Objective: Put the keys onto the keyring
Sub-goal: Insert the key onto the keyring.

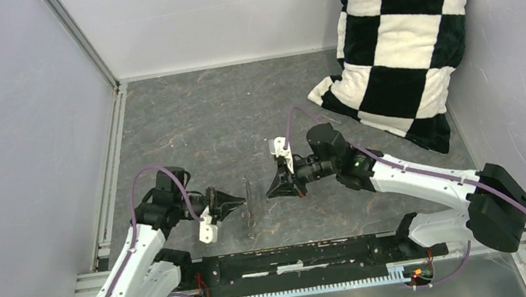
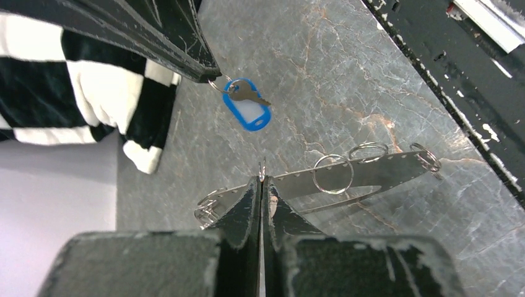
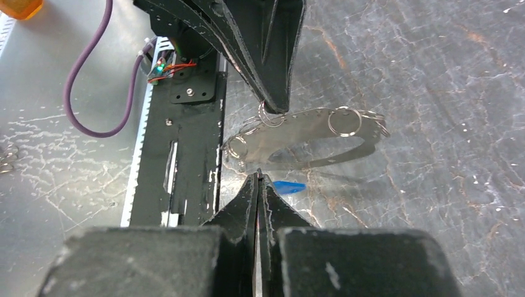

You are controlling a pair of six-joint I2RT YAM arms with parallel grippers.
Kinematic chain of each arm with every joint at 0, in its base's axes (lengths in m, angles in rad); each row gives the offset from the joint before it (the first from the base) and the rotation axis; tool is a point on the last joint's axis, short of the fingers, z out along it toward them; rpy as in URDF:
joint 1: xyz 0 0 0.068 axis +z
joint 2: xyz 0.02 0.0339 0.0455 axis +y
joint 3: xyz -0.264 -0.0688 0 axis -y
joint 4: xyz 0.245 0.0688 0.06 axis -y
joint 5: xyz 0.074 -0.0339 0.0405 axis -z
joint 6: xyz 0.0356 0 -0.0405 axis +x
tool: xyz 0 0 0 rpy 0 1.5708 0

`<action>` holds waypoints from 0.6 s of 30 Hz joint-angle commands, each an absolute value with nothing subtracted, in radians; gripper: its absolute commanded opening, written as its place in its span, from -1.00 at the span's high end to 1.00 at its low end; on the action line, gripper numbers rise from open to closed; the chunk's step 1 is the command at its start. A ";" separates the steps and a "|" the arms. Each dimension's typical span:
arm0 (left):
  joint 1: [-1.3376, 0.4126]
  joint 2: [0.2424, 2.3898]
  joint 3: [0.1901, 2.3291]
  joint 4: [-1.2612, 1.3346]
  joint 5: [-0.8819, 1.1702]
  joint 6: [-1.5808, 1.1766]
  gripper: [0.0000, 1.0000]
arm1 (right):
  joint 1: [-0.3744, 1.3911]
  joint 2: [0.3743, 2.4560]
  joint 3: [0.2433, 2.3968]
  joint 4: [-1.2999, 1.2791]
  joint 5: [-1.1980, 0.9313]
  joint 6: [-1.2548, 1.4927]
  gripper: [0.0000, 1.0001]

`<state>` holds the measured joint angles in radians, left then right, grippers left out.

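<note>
The left pincer (image 1: 242,200), closed on the rim of the keyring (image 2: 384,166), held it face-on toward the facing right pincer (image 1: 269,191), which was closed on the blue-tagged key (image 2: 246,94) just beside the ring.

The table (image 1: 186,120) is a dark grey marbled slab with pale veins. Plain, pale lilac-grey walls (image 1: 4,154) close it in on the left, back and right. An aluminium rail (image 1: 111,170) runs along its left edge. A black-and-white chequered pillow (image 1: 400,44) leans in the far right corner. The light is even and soft.
</note>
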<state>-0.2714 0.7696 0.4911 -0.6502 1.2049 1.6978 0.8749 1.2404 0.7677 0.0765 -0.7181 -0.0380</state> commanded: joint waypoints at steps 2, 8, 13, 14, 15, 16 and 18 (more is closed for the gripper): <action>-0.296 0.751 0.530 -0.668 1.280 1.901 0.96 | 0.896 1.269 0.833 0.043 -0.750 -0.045 0.98; -0.328 0.764 0.651 -0.670 1.348 1.694 0.95 | 0.940 1.199 0.876 -0.063 -0.584 -0.248 0.99; -0.331 0.792 0.769 -0.669 1.436 1.454 0.96 | 0.956 1.059 0.904 -0.071 -0.408 -0.384 0.99; -0.332 0.798 0.788 -0.669 1.449 1.425 0.96 | 0.958 1.034 0.910 -0.066 -0.392 -0.403 0.99; -0.334 0.801 0.803 -0.669 1.460 1.401 0.96 | 0.962 1.016 0.920 -0.064 -0.372 -0.421 0.99; -0.336 0.804 0.815 -0.670 1.467 1.385 0.96 | 0.965 0.995 0.934 -0.065 -0.362 -0.437 0.99; -0.338 0.810 0.838 -0.670 1.476 1.355 0.96 | 0.971 0.963 0.961 -0.064 -0.346 -0.464 0.99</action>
